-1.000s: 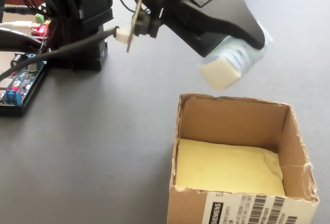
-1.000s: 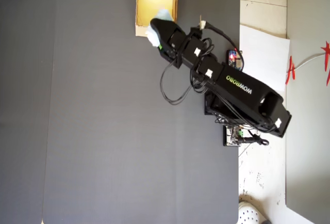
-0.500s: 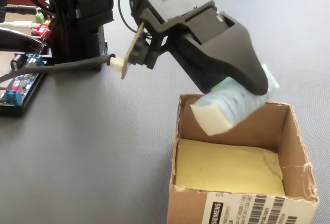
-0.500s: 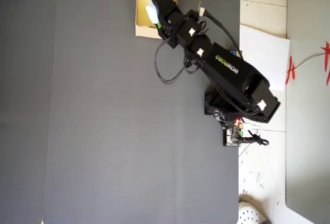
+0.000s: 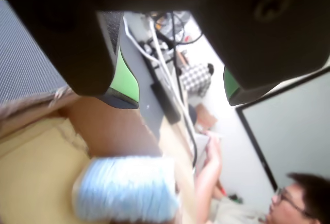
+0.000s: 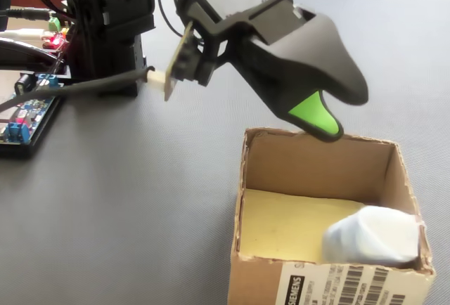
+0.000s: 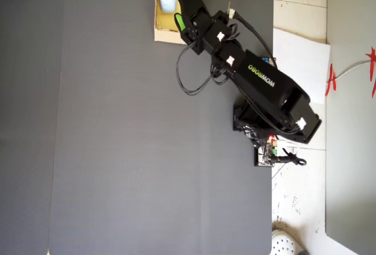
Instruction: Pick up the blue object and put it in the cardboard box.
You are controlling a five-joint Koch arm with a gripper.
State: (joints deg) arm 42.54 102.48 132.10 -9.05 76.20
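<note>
- Our pincer hangs released, jaws apart and empty.
- The blue object lies below it inside the cardboard box.
- Placing looks done; next we should lift clear.

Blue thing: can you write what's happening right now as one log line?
blue lump: lying inside cardboard box, free | gripper: open, empty, above box | step: drop done
</note>
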